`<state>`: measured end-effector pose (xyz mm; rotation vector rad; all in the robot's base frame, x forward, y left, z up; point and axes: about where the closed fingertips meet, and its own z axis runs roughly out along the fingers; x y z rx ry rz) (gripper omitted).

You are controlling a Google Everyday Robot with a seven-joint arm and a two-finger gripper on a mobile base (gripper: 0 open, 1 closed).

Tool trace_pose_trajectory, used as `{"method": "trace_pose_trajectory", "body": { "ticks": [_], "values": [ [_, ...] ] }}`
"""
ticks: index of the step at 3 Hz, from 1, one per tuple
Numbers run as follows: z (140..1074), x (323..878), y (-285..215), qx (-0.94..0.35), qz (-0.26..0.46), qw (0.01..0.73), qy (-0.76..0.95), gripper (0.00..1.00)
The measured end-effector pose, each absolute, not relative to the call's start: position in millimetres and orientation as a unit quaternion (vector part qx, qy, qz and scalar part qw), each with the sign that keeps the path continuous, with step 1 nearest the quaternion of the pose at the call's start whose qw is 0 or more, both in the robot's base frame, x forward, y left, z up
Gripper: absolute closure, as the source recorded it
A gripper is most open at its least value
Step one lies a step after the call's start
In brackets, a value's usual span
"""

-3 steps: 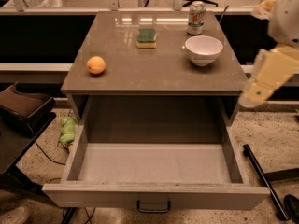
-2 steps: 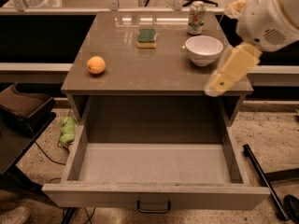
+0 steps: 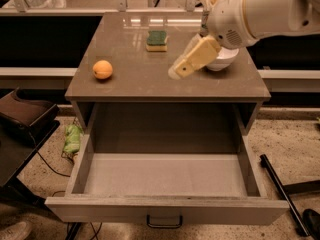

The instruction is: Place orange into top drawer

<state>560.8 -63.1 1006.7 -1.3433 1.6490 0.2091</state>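
The orange point(image 3: 102, 69) sits on the left side of the cabinet top point(image 3: 135, 81). The top drawer point(image 3: 165, 176) is pulled wide open below, its pale grey floor bare, a dark handle point(image 3: 164, 221) on its front. My gripper point(image 3: 179, 71) hangs over the middle of the cabinet top, to the right of the orange and well apart from it. It points down and left. My white arm point(image 3: 260, 9) reaches in from the upper right.
A green-and-yellow sponge point(image 3: 157, 40) lies at the back of the top. A white bowl point(image 3: 223, 59) stands at the right, partly hidden by my arm. A green object point(image 3: 72, 138) lies on the floor left of the cabinet. A dark bar point(image 3: 280, 189) lies at right.
My arm has swung left from beside the cabinet's right edge to over the middle of the top, closer to the orange. The orange and the drawer have not moved.
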Motion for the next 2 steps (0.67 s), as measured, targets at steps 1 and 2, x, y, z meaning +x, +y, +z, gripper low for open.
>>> {"method": "trace_pose_trajectory", "body": {
  "ticks": [1, 2],
  "values": [
    [1009.6, 562.6, -64.2, -0.548, 0.082, 0.485, 0.676, 0.00],
    [1005.0, 569.8, -55.1, -0.554, 0.085, 0.476, 0.677, 0.00]
  ]
}}
